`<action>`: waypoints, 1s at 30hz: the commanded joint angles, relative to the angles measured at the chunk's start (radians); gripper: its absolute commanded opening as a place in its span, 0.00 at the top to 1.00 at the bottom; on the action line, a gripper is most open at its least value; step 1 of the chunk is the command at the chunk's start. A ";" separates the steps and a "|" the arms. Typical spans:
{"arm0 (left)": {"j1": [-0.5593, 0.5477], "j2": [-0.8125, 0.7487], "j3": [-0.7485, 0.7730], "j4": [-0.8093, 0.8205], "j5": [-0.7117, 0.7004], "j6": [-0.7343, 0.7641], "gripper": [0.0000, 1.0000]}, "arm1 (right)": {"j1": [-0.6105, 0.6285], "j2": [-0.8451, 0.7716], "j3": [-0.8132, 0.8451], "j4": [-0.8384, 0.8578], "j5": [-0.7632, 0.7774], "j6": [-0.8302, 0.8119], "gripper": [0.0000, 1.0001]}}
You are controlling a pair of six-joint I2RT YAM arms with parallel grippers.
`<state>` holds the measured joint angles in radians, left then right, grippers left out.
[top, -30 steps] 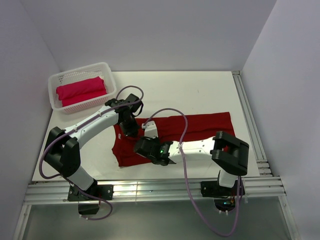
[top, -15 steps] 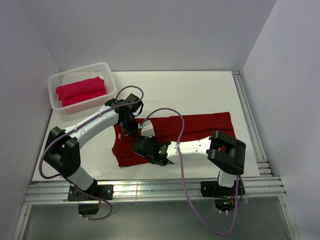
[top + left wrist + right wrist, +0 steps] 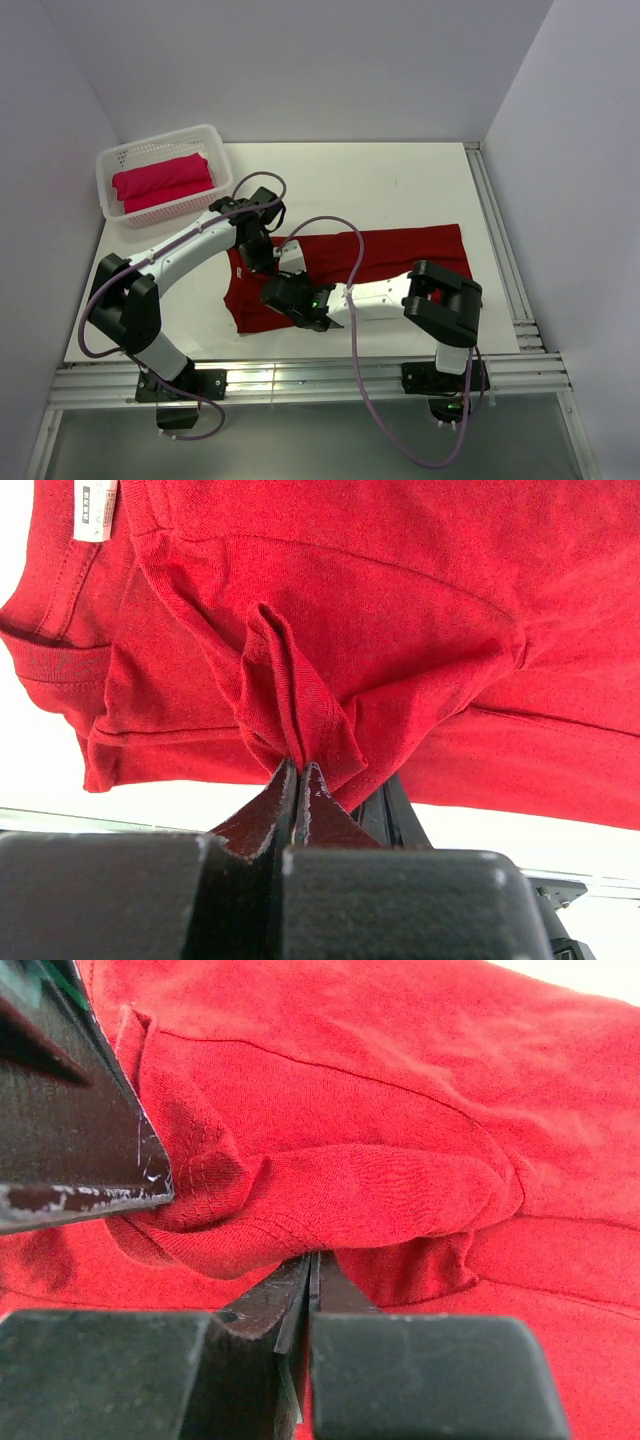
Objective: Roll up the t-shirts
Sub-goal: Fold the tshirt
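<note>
While the left end effector (image 3: 298, 780) and right end effector (image 3: 311, 1265) each pinch a fold at one end of the dark crimson t-shirt (image 3: 400, 250), which lies flat on the surface (image 3: 400, 180), rolling looks barely begun; next, both likely need to turn that end over evenly.

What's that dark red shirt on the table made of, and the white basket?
The dark red shirt looks like soft matte knit cloth, perhaps cotton jersey: fine weave, stitched hems, and it bunches into folds. The white basket looks like rigid moulded plastic, going by its regular lattice walls.
</note>
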<state>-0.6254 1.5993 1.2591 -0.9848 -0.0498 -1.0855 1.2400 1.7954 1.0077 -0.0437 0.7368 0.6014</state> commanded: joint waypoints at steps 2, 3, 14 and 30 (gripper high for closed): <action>0.004 -0.015 0.020 0.001 0.008 0.007 1.00 | -0.001 -0.093 -0.014 0.033 0.026 -0.020 1.00; 0.004 -0.013 0.020 0.001 0.008 0.009 1.00 | -0.002 -0.108 -0.024 0.025 0.019 -0.026 1.00; 0.006 -0.018 0.014 0.005 0.001 0.019 1.00 | -0.033 -0.381 -0.199 -0.001 -0.215 -0.002 1.00; 0.026 -0.021 0.025 0.014 0.039 0.033 1.00 | -0.281 -0.352 -0.615 0.751 -0.700 0.855 0.43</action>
<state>-0.6071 1.5993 1.2591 -0.9836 -0.0376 -1.0737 0.9577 1.3960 0.4049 0.4477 0.0715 1.2503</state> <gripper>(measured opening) 0.014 0.560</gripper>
